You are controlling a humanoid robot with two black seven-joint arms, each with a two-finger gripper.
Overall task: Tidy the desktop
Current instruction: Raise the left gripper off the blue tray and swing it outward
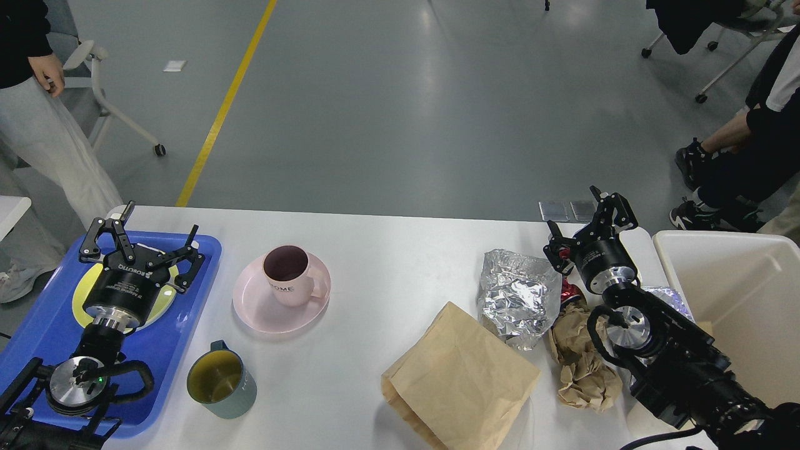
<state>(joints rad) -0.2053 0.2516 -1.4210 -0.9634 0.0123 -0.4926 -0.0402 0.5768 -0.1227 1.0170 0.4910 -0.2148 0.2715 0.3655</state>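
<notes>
The white desktop (pixel 387 262) fills the lower half of the head view. My left gripper (pixel 142 240) hangs open over a yellow-green plate (pixel 82 294) lying in the blue tray (pixel 31 337) at the left end. A pink mug (pixel 286 275) stands on a pink saucer (pixel 250 309), and a teal mug (pixel 222 382) stands nearer the front edge. At the right lie crumpled foil (pixel 515 300), a flat brown paper bag (pixel 462 375) and crumpled brown paper (pixel 578 365). My right gripper (pixel 586 225) is open above the foil's right side, where a small red item (pixel 570 291) peeks out.
An off-white bin (pixel 750 300) stands off the table's right end, beside my right arm. More foil (pixel 669 297) shows behind that arm. People stand or sit at the far left and far right, with chairs on the grey floor beyond the table.
</notes>
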